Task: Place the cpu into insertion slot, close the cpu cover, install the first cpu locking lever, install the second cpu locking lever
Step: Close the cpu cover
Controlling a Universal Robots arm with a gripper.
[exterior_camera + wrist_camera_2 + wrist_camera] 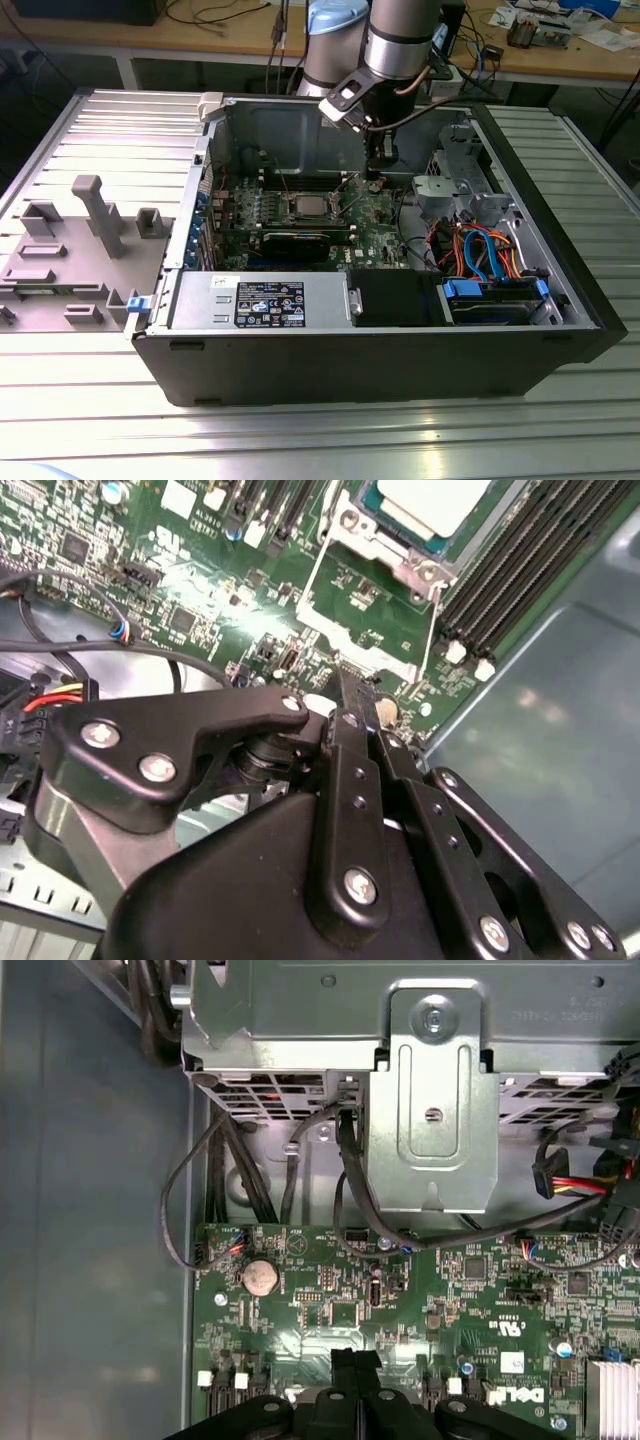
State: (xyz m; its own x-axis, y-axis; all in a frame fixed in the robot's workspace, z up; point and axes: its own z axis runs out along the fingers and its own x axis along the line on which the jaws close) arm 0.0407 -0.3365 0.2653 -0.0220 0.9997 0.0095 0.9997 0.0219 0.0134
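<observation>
Hanging tips together, the pincer [350, 680] sits by the rim of the open cpu cover [370, 648] (cpu [430, 500] seated beyond).

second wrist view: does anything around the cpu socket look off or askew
Nothing looks damaged. The cpu lies flat in its socket. The cpu cover is swung open, its window framing bare board beside the socket rather than the chip: an unfinished step, not a fault.
</observation>
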